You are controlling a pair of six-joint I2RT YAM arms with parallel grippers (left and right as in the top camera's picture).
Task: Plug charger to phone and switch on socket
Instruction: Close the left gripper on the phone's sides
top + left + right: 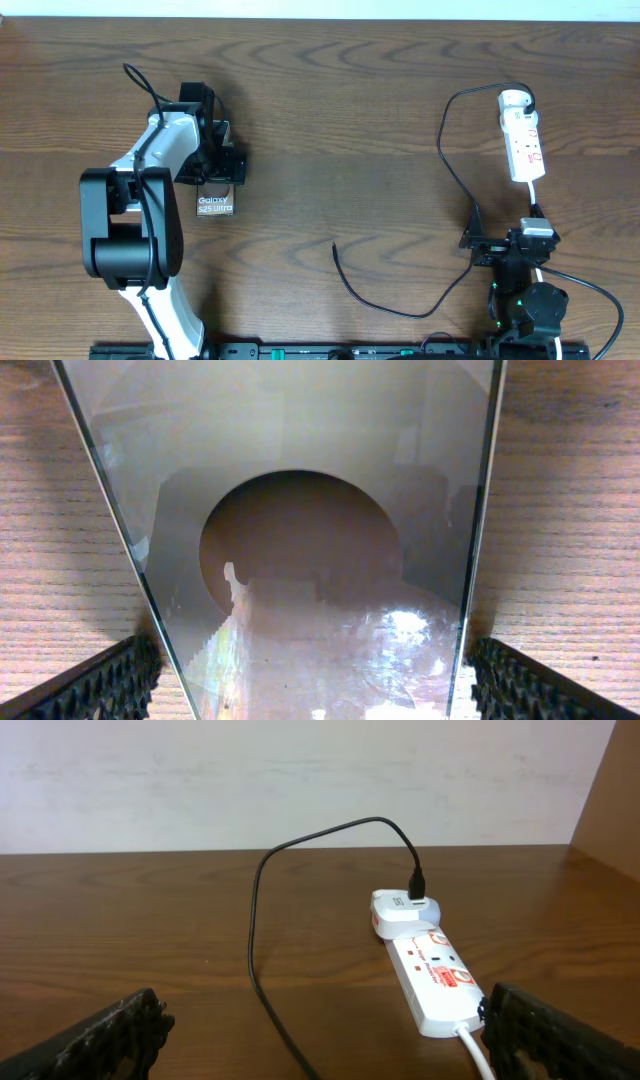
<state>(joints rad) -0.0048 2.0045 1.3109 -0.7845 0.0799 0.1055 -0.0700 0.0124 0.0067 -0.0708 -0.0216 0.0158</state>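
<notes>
The phone (214, 205) lies flat on the wooden table at the left, its "Galaxy S25 Ultra" lettering showing. My left gripper (214, 178) sits over its far part with a finger against each long edge. In the left wrist view the glossy phone (320, 560) fills the space between the fingers. The black charger cable (442, 160) runs from the white adapter on the socket strip (524, 140) down to a loose tip (334, 246) at mid-table. My right gripper (508, 240) is open and empty, just short of the strip (430, 975), with the cable (255, 950) between its fingers.
The strip's white cord (478, 1055) leaves its near end by my right finger and runs past the right arm (540, 275). The table's far edge meets a pale wall (300, 780). My left arm (130, 215) stands beside the phone.
</notes>
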